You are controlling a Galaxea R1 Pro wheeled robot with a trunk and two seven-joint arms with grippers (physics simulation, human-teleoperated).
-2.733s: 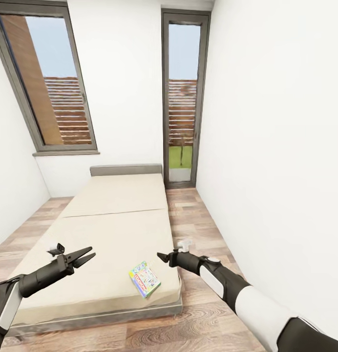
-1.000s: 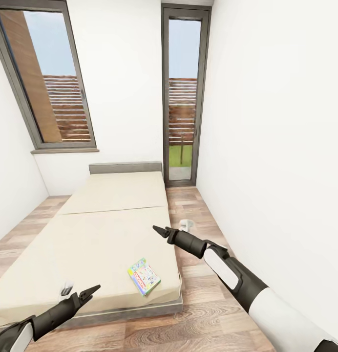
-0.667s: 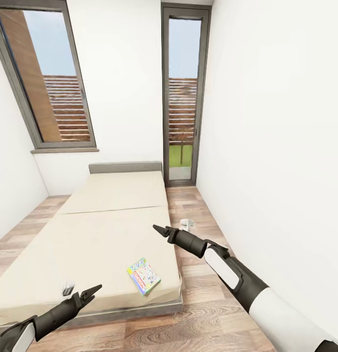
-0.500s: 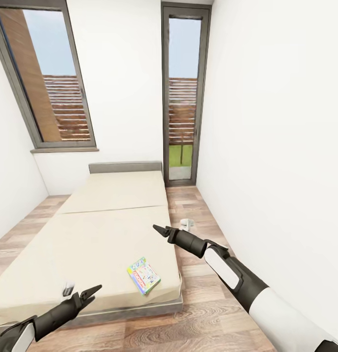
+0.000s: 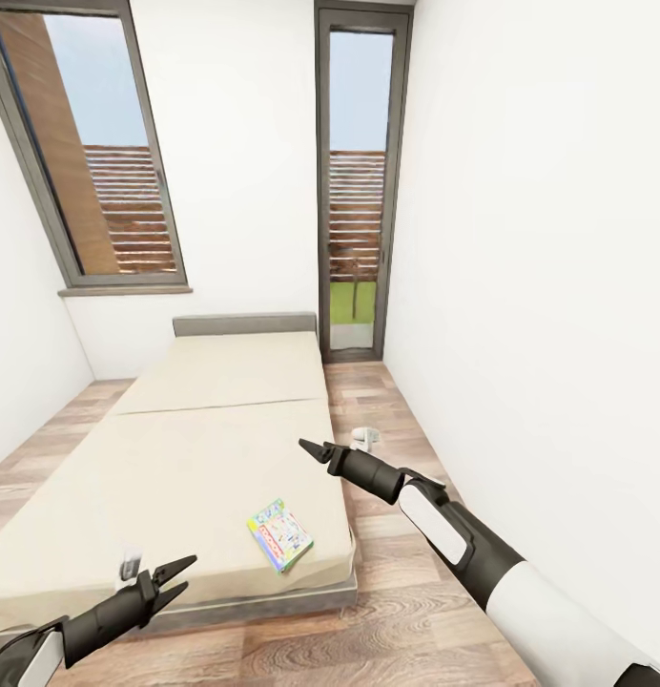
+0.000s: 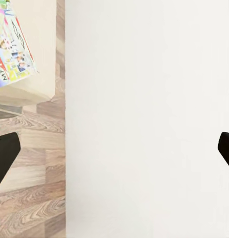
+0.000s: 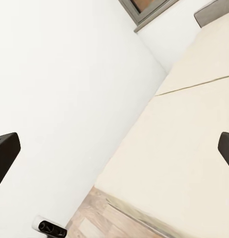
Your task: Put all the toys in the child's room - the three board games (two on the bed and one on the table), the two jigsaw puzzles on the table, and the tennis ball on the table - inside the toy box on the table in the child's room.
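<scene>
On the bed (image 5: 196,448), near its foot corner, lies a board game (image 5: 280,537), while both grippers, left (image 5: 168,577) and right (image 5: 311,449), have held nearly still with jaws released, so pickup remains undone.

The right wrist view looks across the bed (image 7: 193,144), its plain beige mattress crossed by a thin seam, with a grey padded headboard (image 7: 216,11) at the far end. A white wall (image 7: 59,84) runs alongside it, with the grey corner of a window frame (image 7: 146,11) above. Wood-plank floor (image 7: 102,220) shows past the mattress's near edge. The right gripper (image 7: 114,151) has its jaws spread wide, dark fingertips (image 7: 5,151) at either side.
</scene>
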